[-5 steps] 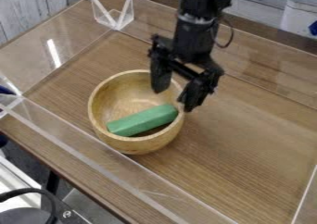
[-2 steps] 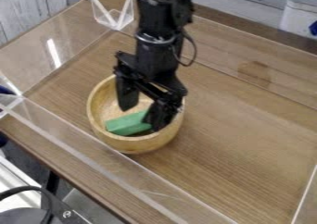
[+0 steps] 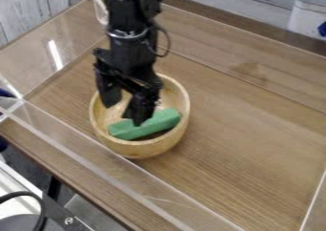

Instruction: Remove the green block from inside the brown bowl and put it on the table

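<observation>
Now the block (image 3: 144, 128) lies in the bowl (image 3: 173, 145), near its front wall, not yet on the table (image 3: 254, 130). Above it my gripper (image 3: 125, 103) has come from the right rim to over the bowl, fingers spread wide, holding nothing, so grasping is next.
</observation>
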Controlling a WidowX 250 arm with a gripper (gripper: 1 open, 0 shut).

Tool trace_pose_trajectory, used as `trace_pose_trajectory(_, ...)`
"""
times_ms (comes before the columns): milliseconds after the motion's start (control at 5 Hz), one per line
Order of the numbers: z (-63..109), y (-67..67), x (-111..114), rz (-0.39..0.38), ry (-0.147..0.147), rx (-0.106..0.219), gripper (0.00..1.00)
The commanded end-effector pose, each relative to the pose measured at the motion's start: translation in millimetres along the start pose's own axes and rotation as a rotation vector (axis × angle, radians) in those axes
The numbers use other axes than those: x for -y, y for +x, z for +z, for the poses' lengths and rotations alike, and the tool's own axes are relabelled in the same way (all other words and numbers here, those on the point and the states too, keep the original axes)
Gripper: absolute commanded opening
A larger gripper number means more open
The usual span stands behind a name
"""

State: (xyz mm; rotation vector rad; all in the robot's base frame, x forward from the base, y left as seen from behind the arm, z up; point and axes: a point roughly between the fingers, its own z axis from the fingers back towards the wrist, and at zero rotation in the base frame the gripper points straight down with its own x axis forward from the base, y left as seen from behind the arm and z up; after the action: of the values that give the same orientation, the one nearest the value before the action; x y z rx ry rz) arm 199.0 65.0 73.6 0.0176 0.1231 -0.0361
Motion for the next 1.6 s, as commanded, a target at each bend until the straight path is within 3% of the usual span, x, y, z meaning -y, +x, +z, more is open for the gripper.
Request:
trace_pose_trajectory(0,3.6,7.7,-5.9,-0.019,-0.023,0.039,1.0)
trace_pose_trajectory(200,-3.0,9.9,-5.8,-0.028,-0.059,0.026,1.0)
trace_pose_trajectory(800,18.6,10.0,-7.9,-0.086,-0.022,0.061,1.0)
trace_pose_trajectory(1200,-6.3,6.9,-4.4,-0.085,0.012,0.042,1.0)
trace_pose_trajectory(1400,0.2,9.5,1.0,-0.077,0.012,0.048,1.0)
